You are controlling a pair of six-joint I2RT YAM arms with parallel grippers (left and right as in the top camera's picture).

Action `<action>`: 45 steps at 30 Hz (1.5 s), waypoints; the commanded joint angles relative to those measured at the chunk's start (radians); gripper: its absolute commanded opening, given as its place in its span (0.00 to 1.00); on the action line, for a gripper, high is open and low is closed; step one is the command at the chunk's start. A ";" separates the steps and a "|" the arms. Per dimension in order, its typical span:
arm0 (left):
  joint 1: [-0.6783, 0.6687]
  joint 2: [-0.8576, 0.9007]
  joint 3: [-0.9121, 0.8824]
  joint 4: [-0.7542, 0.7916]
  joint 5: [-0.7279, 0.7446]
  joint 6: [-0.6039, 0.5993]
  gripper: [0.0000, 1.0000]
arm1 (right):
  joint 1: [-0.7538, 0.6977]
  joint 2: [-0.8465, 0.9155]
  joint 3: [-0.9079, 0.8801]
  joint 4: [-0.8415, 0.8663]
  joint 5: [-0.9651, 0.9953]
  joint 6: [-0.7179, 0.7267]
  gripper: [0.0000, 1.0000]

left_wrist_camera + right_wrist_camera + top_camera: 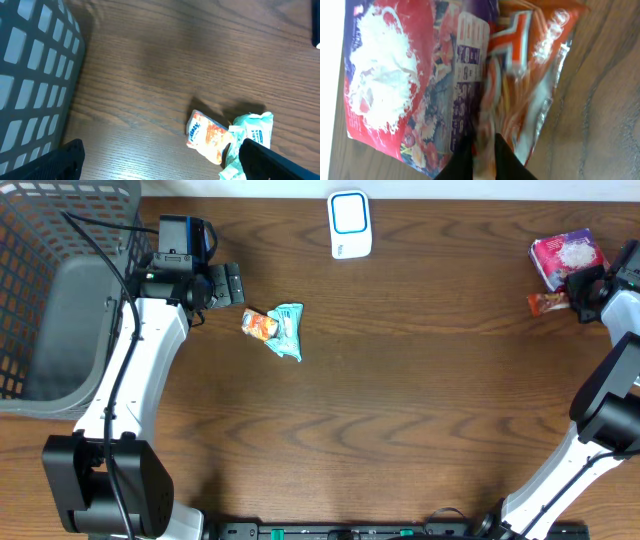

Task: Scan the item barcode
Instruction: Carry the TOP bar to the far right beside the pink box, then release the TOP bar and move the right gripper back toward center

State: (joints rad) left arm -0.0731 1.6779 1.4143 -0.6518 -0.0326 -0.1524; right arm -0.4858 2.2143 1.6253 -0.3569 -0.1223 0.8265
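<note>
Print on the orange packet (535, 65) and red pouch (395, 75) showed only from the right wrist; a blurred fold sat between the right pincer's (485, 155) narrow tips, grip unclear. Left pincer (232, 283) gaped wide, teal packet (288, 330) just ahead

2 white arms (140, 360), black joints (100, 490), black fingers (280, 160).

I find no legible text. Print on the red pouch (468, 60) and the orange packet (542, 65) is blurred.
</note>
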 commanded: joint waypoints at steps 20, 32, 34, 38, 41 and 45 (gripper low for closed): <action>0.005 0.008 -0.003 -0.002 -0.010 0.009 0.98 | -0.043 -0.112 0.010 -0.107 0.150 -0.157 0.70; 0.005 0.008 -0.003 -0.002 -0.009 0.009 0.98 | 0.003 -0.306 0.010 -0.164 0.080 -0.193 0.72; 0.005 0.008 -0.003 -0.002 -0.010 0.009 0.98 | 0.021 -0.320 0.010 -0.168 -0.019 -0.229 0.71; 0.005 0.008 -0.003 -0.002 -0.009 0.009 0.98 | 0.060 -0.323 0.010 -0.172 -0.296 -0.267 0.69; 0.005 0.008 -0.003 -0.002 -0.010 0.010 0.98 | 0.107 -0.322 0.009 -0.187 -0.431 -0.302 0.69; 0.005 0.008 -0.003 -0.002 -0.010 0.010 0.98 | 0.185 -0.321 0.009 -0.235 -0.444 -0.328 0.83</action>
State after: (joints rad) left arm -0.0731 1.6779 1.4143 -0.6518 -0.0330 -0.1524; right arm -0.3504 1.9007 1.6260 -0.5755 -0.4603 0.5499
